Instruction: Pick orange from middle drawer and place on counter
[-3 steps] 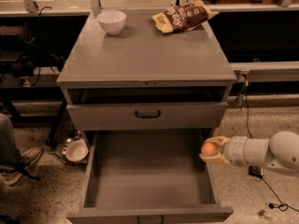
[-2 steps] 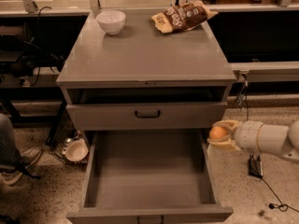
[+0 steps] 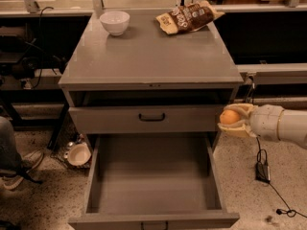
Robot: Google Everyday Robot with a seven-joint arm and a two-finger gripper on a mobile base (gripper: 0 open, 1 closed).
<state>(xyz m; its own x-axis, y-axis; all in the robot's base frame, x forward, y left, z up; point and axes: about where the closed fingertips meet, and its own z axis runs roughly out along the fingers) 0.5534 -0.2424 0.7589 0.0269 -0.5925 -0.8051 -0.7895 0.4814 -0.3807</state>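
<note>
The orange is held in my gripper, whose pale fingers close around it. The gripper sits to the right of the cabinet, level with the shallow drawer front, outside and above the right wall of the middle drawer. That drawer is pulled wide open and its grey floor is bare. The counter is above and to the left of the gripper. My white arm comes in from the right edge.
A white bowl and a brown snack bag lie at the back of the counter. The shallow drawer with a black handle is partly open. A bowl lies on the floor at left; a cable and adapter at right.
My gripper has risen with the orange, from beside the open drawer's right wall up to the level of the shallow drawer front, staying right of the cabinet.
</note>
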